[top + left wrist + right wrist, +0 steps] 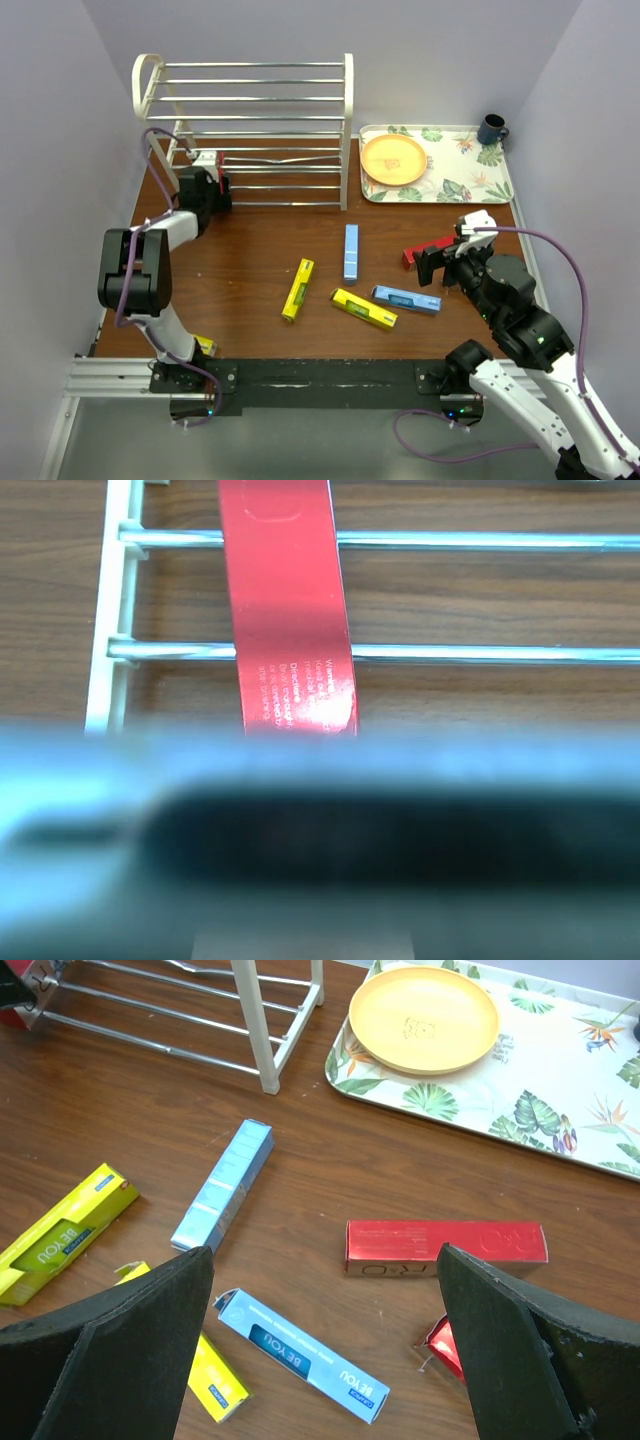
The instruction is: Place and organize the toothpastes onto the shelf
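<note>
- Top view: the left gripper (pixel 216 187) sat at the left end of the shelf (pixel 250 100), level with its lowest bars. From here I could not tell whether it was spread or pinching.
- The right gripper (pixel 438 263) hung over the tabletop (pixel 250 250), spread wide with nothing in it. A red carton (pixel 422 251) lay just ahead of it.
- To that gripper's left lay a near blue carton (pixel 406 299) and a near yellow carton (pixel 364 308). Farther left were a far blue carton (pixel 351 253) and a far yellow carton (pixel 297 289).
- Left wrist view: a shelved red carton (pixel 288 610) lay across two shelf bars ahead of the left gripper, with the white end frame to its left. Its near end vanished behind a blurred dark band, so the grip could not be told.
- Right wrist view: the fingers (pixel 150 1350) stood wide apart and empty. The red carton lay crosswise ahead of the right finger's tip, apart from both.
- A second red carton (pixel 446 1346) showed one end just beside the right finger.
- A floral tray (pixel 560 1110) holding a yellow plate (pixel 423 1018) lay farther ahead to the right.
</note>
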{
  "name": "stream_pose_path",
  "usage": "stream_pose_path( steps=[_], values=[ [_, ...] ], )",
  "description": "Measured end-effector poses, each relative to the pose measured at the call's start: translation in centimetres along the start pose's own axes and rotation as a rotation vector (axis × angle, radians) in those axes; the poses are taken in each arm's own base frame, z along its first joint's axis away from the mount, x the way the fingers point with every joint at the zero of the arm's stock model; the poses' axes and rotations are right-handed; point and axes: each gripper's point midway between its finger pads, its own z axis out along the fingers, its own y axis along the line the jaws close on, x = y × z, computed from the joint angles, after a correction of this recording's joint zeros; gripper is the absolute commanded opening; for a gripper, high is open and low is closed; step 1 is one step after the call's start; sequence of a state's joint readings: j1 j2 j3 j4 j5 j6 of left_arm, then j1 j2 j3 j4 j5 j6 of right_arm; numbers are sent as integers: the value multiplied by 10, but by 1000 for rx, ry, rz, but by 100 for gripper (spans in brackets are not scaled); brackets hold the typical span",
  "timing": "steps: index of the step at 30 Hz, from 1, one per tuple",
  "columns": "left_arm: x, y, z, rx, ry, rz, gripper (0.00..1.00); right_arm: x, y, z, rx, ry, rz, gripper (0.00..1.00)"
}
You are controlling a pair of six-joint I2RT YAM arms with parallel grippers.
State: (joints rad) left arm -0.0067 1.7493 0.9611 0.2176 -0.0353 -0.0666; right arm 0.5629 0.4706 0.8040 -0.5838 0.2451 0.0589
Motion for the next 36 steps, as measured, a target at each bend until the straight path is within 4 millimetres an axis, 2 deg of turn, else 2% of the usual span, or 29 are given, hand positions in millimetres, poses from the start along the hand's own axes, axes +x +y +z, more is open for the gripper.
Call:
stream_pose_path(
  steps=[3,9,16,19,22,30,36],
  values=[
    [-3,1,-10,-5,-24,-19,74,0,0,-1,0,-2,1,99],
    [-8,3,-29,-22,-83,-66,64,-4,-1,-6,-1,-26,6,99],
    [3,2,-30,-23,-70,-106,53,-5,-2,-7,-1,-31,8,99],
    [3,1,-30,-22,-72,-113,45,-7,-2,-8,-2,-34,8,98],
    [2,2,-30,-24,-76,-117,41,-8,-2,-8,-2,-37,9,99],
    [1,3,-27,-34,-79,-117,38,-9,-2,-9,-2,-38,10,99],
    [-4,17,-23,-66,-83,-120,39,-9,-2,-9,-1,-37,9,99]
  ],
)
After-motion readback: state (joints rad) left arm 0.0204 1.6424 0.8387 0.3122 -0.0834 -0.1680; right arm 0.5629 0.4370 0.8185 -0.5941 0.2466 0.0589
